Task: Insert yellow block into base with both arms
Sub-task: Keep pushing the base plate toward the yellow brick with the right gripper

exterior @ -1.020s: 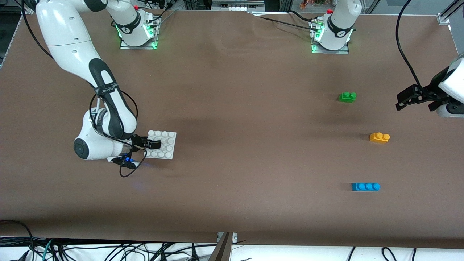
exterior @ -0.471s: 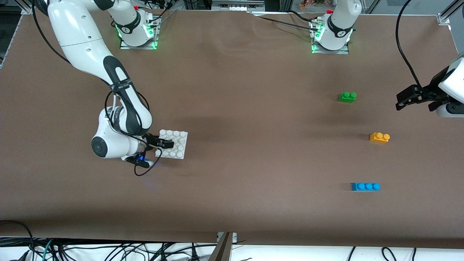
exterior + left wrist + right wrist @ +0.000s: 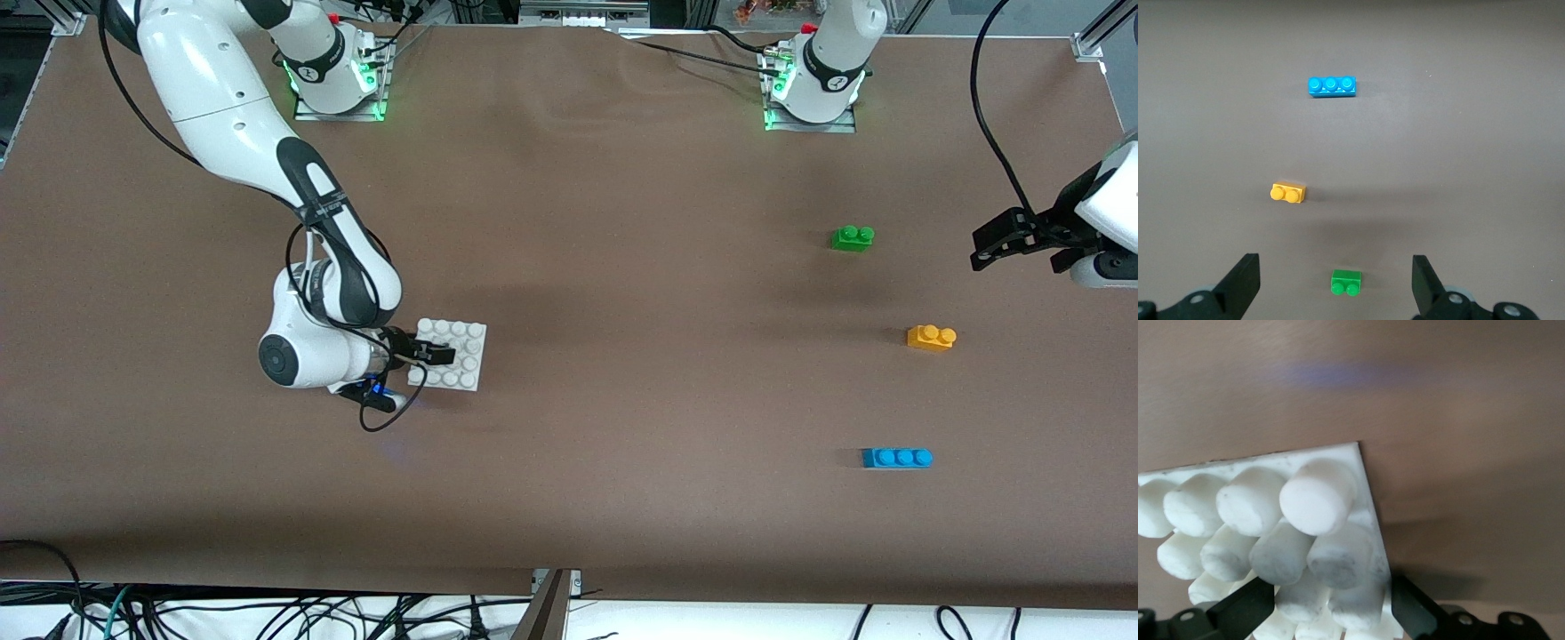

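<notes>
Green brick [image 3: 853,237] and blue brick [image 3: 897,458] flank the yellow block [image 3: 931,338] (all apart).

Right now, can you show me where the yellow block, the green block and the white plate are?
yellow block [image 3: 931,338], front view, middle of the brick's body.
green block [image 3: 853,238], front view, middle of the brick.
white plate [image 3: 469,356], front view, studded top near its edge.

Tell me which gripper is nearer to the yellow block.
Left. The left gripper hangs open above the table by its arm's end, near the yellow block. The right gripper is at the base, toward the right arm's end.
</notes>
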Available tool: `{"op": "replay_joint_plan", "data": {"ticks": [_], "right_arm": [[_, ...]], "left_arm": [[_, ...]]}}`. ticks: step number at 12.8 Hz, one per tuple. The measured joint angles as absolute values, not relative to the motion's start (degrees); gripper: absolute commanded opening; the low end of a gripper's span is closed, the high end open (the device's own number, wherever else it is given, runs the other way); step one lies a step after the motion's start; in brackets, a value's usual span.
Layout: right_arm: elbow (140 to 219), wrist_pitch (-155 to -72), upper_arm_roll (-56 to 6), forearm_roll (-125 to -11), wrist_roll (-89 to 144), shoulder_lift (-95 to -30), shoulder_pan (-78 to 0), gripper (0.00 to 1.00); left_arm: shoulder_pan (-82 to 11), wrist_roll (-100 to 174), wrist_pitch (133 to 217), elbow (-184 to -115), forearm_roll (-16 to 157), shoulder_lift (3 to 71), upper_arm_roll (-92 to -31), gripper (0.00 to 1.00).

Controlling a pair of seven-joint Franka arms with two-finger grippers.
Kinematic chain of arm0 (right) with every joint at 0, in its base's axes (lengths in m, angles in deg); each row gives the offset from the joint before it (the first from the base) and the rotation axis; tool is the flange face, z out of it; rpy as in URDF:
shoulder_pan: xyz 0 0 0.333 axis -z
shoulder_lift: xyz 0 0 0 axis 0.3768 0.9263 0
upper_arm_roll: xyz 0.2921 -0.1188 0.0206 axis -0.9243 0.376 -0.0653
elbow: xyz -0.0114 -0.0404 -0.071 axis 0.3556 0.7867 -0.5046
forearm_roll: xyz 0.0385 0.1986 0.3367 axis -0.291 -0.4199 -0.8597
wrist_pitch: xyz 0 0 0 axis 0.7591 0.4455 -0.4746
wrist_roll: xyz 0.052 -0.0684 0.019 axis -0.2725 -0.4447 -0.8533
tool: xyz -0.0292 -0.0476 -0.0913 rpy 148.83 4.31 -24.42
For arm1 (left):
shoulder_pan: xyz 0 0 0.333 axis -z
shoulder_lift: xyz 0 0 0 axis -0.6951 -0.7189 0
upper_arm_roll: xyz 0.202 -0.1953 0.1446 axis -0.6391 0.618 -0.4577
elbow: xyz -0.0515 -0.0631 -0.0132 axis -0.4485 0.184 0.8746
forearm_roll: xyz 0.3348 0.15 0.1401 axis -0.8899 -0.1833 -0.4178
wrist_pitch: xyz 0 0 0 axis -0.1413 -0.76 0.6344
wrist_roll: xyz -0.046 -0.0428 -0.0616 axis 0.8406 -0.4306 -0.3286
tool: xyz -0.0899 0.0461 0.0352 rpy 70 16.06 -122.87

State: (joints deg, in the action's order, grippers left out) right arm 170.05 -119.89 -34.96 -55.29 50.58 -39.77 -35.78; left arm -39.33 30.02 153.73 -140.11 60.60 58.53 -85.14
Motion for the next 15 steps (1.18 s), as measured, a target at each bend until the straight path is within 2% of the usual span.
{"op": "replay_joint_plan", "data": {"ticks": [9,15], "right_arm": [[166.98,-124.21,-35.55,-55.32,58.5,-38.25,-43.6,0.84],[164.6,-130.63,-38.07,-55.34,62.7,-35.9,-48.18,0.86]], "left_arm": [[-39.38,30.02,153.73,-140.11,60.6,58.53,-85.17,1.0],[-39.39,30.02,153.73,-140.11,60.6,58.52,-85.22,1.0]]}}
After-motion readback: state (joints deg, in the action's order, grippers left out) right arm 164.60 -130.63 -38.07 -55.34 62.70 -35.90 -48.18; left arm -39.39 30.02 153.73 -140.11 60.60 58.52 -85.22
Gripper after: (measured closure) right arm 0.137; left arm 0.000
